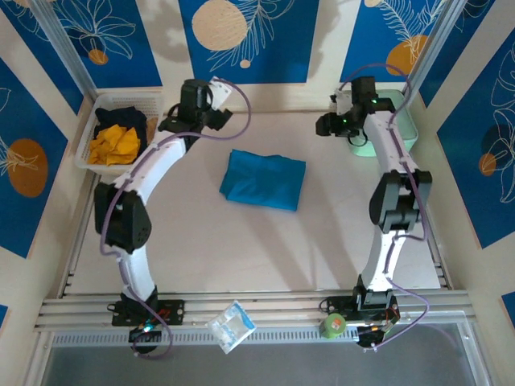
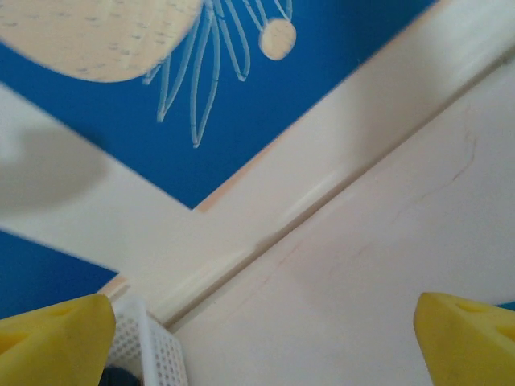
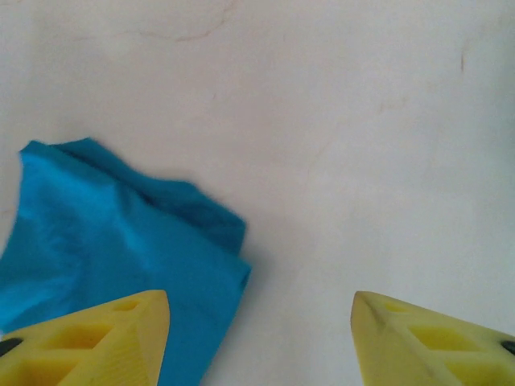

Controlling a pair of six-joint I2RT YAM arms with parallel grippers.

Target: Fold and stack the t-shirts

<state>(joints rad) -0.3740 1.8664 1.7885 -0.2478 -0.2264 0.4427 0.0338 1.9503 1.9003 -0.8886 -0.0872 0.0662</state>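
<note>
A folded teal-blue t-shirt (image 1: 264, 179) lies flat at the middle of the table. In the right wrist view one corner of that t-shirt (image 3: 105, 241) sits by the left finger. An orange-yellow t-shirt (image 1: 114, 145) and a black one (image 1: 122, 121) are bunched in the white basket (image 1: 87, 138) at the back left. My left gripper (image 1: 216, 103) hovers near the back wall. Its yellow fingertips (image 2: 56, 338) stand wide apart and the left gripper (image 2: 261, 346) is open and holds nothing. My right gripper (image 1: 328, 123) hangs at the back right, and the right gripper (image 3: 261, 338) is open over bare table.
A mint-green case (image 1: 405, 121) sits at the back right under the right arm. A clear plastic packet (image 1: 232, 326) and a small green object (image 1: 334, 325) rest on the front rail. The basket corner (image 2: 153, 346) shows beside the left finger.
</note>
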